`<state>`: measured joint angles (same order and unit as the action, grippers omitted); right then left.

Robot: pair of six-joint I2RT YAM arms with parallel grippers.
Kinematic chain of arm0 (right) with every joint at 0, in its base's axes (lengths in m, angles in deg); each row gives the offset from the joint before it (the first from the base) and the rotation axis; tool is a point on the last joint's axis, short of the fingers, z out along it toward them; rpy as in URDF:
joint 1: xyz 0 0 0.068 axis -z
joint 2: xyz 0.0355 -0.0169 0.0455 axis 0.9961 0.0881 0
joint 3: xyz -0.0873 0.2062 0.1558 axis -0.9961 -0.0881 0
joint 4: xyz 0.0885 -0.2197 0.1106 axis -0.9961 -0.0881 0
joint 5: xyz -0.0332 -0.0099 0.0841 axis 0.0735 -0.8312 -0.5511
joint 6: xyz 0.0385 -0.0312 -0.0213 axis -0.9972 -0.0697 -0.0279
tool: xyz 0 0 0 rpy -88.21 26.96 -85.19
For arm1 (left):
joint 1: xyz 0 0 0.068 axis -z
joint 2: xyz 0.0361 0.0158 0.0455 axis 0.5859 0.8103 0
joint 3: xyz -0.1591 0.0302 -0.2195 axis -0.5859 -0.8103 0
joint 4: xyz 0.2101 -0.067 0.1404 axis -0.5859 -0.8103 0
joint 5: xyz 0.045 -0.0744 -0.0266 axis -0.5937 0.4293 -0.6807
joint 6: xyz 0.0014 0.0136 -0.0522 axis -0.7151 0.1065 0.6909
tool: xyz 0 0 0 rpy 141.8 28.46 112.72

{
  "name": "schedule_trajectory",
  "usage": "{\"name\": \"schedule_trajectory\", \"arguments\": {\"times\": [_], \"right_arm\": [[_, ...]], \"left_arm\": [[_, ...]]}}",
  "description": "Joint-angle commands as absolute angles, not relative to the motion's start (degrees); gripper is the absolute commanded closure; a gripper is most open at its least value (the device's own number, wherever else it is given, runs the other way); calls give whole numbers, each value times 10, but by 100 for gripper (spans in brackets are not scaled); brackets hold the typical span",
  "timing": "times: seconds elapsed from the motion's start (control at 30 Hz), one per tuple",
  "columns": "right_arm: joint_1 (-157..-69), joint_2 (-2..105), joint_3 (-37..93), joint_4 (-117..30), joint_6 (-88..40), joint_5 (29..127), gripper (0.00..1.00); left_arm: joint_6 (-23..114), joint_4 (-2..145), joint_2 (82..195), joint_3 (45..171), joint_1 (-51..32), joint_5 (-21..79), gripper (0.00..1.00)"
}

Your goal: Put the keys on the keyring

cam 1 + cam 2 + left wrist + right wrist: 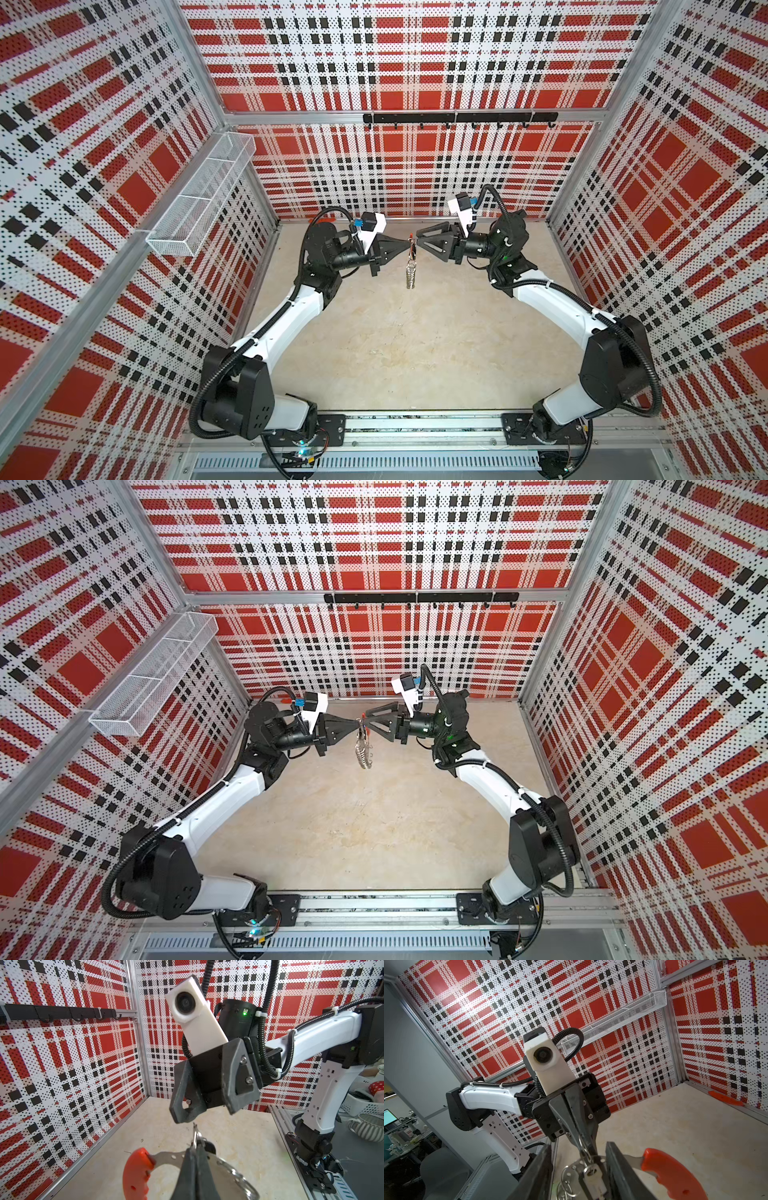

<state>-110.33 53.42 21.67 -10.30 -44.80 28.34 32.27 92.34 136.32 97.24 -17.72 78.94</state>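
Left gripper (pixel 406 245): pressed together, pinches keyring (pixel 411 252) by the grey band, just beside red sleeve (pixel 136 1174). Holds it in the air, clear of table (pixel 415 353), mid-scene in both top views. Hangs edge-on there, silver loops (pixel 410 277) dangling below the grip.

Right gripper (pixel 418 244): spread, not pinching anything visible. Faces the left one head-on, tips nearly meeting at the keyring's top. Straddles the hoop in right wrist view, fingers (pixel 537 1172) on either side; contact with it unclear.

Keys (pixel 592 1180): sits between those spread fingers, right against the hoop, just under the left tips. Shows in left wrist view as a dark lump (pixel 209 1146) beside the left fingertips, with a thin silver ring poking out past them. Threaded on the hoop or only resting against it: cannot tell.
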Motion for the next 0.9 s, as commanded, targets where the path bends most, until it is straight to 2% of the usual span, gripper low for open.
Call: {"name": "schedule_trajectory", "arguments": {"times": [0.0,0.17,0.77,0.87], "right_arm": [[-1106,549,228,-108,-436,283,55],[-1107,557,229,-92,-448,276,58],[-1107,549,216,-91,-443,274,100],[-1107,547,215,-104,-435,274,100]], "left_arm": [[332,947,1359,991,-176,795,100],[339,948,1361,997,-176,795,100],[353,969,1364,999,-177,790,100],[352,983,1360,991,-177,787,100]]}}
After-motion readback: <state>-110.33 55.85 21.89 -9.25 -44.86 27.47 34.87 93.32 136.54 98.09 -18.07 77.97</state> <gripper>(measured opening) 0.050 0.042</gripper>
